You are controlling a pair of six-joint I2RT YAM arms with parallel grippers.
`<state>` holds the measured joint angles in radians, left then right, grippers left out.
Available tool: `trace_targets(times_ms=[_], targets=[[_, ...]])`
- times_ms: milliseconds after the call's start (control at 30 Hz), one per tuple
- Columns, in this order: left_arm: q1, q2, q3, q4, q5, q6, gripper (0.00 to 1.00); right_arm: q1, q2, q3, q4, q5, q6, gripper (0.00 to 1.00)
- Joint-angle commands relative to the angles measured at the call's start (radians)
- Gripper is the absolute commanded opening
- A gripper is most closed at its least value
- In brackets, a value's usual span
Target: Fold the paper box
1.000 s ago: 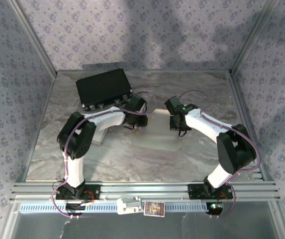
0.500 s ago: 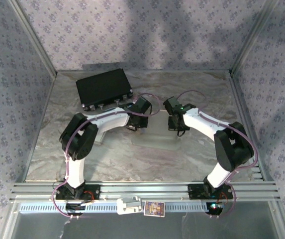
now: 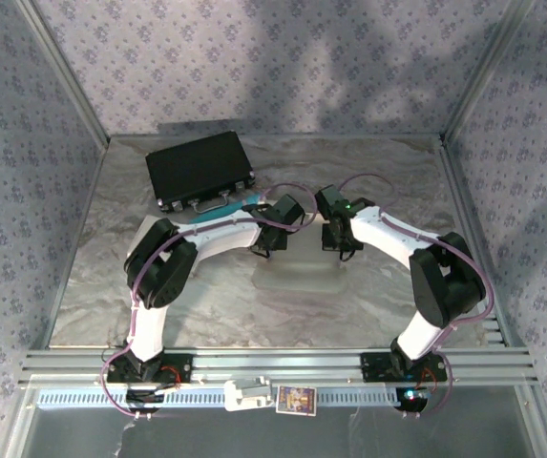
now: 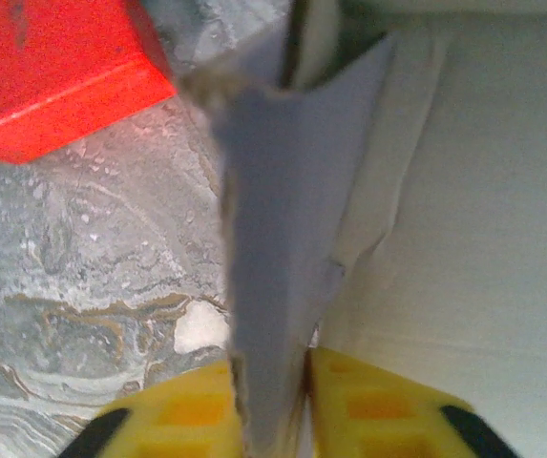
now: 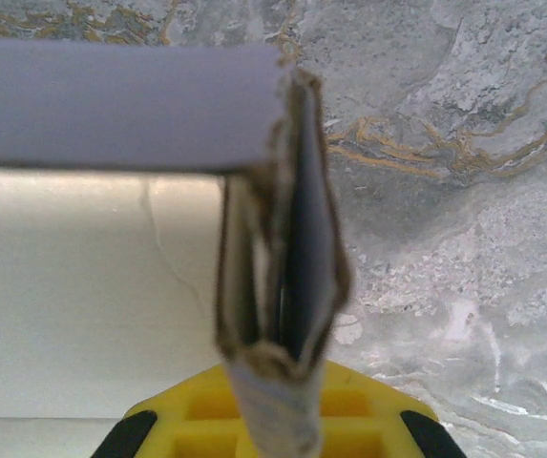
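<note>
Well, marbled table (image 3: 397,172), floral walls (image 3: 273,57); left fingers (image 4: 173,417) and right fingers (image 5: 185,422) pinch the paper box (image 3: 302,272).

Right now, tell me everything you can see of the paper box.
The paper box is pale white card, half folded, lying mid-table. Its flat base rests on the marbled table. One greyish flap stands up between the left jaws; a doubled, frayed-edged wall is pinched in the right jaws.
</note>
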<state>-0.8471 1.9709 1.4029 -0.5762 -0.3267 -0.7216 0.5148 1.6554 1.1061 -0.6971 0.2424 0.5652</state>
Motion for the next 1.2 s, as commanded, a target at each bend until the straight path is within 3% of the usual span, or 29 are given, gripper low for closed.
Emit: trace_targets(times_ms=[0, 233, 400, 567, 933, 1167], targets=[[0.018, -0.06, -0.033, 0.003, 0.01, 0.052, 0.33, -0.003, 0.003, 0.014, -0.058, 0.025, -0.011, 0.0], [0.067, -0.13, -0.077, 0.082, 0.148, 0.08, 0.45, -0.003, 0.004, 0.012, -0.053, 0.016, -0.012, 0.0], [0.09, -0.133, -0.095, 0.129, 0.249, 0.112, 0.46, -0.006, 0.008, 0.014, -0.055, 0.014, -0.011, 0.0], [0.097, -0.108, -0.094, 0.115, 0.274, 0.119, 0.42, -0.007, 0.009, 0.018, -0.056, 0.01, -0.008, 0.0], [0.078, -0.056, -0.069, 0.033, 0.172, 0.111, 0.26, -0.01, 0.015, 0.027, -0.063, 0.013, 0.003, 0.0], [0.04, -0.016, 0.005, -0.061, 0.057, 0.081, 0.03, -0.006, 0.03, 0.041, -0.076, 0.021, 0.017, 0.0]])
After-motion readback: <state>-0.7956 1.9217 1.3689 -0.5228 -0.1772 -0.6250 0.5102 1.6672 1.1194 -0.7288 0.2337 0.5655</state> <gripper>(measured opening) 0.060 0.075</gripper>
